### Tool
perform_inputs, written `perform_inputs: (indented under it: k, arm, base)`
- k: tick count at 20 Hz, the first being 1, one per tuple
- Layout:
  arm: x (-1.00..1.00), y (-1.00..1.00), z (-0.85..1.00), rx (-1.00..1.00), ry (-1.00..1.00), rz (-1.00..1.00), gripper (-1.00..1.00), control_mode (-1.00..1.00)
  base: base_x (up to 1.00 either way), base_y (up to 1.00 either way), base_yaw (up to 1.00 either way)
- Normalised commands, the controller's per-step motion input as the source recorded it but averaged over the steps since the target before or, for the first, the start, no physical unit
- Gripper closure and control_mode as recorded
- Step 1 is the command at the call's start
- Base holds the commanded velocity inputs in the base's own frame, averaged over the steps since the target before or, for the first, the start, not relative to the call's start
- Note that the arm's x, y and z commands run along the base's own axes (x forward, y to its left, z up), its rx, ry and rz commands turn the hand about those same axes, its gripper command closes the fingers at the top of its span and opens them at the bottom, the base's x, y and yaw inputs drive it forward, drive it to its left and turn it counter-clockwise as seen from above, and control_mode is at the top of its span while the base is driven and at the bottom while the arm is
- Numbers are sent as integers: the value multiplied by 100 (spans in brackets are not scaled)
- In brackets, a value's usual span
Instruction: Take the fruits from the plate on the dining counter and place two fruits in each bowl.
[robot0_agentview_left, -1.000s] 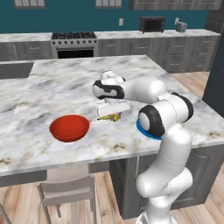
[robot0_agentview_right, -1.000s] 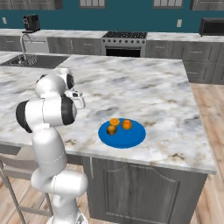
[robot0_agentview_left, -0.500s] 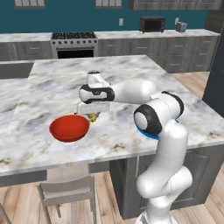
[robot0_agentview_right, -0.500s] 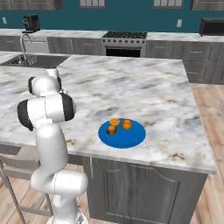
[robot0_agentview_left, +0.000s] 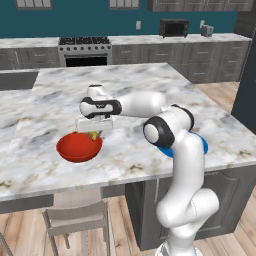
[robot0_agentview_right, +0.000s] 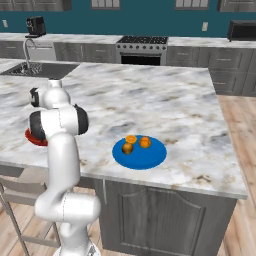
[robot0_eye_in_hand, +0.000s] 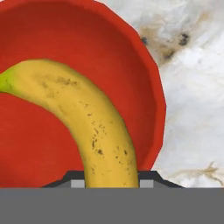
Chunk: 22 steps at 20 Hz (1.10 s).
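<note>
My gripper (robot0_agentview_left: 94, 132) is shut on a curved yellow banana (robot0_eye_in_hand: 89, 120) and hangs just over the right part of the glossy red bowl (robot0_agentview_left: 75, 149). In the hand view the banana runs up from between my fingertips across the red bowl (robot0_eye_in_hand: 52, 48), which has nothing else in it that I can see. The blue plate (robot0_agentview_right: 145, 157) lies near the front edge of the marble dining counter (robot0_agentview_right: 165, 105), well to the right of the bowl. It carries two round orange fruits (robot0_agentview_right: 145, 142) and a brownish-orange one (robot0_agentview_right: 127, 148). My arm hides most of the plate (robot0_agentview_left: 201, 145) in the left base view.
A sliver of the red bowl (robot0_agentview_right: 34, 138) shows behind my arm in the right base view. A stool (robot0_agentview_left: 75, 215) stands under the counter's front edge below the bowl. Stove (robot0_agentview_left: 84, 50) and cabinets line the back wall.
The arm has swung left across the counter with the banana held, from beside the plate to over the red bowl. The fruits on the plate have not moved.
</note>
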Motion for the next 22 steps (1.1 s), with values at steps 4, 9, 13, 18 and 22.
perform_inputs:
  k: [4,9,13,18,22]
  arm:
    - [3,20,-39,0,0,0,100,-100]
    - [-1,7,-53,0,0,0,100,-100]
    - [-12,0,-52,0,0,0,100,-100]
    - [-12,0,-38,0,0,0,100,-100]
    - [0,0,0,0,0,0,-100,-100]
  base:
    - [0,0,0]
    - [0,0,0]
    - [0,0,0]
    - [0,0,0]
    - [0,0,0]
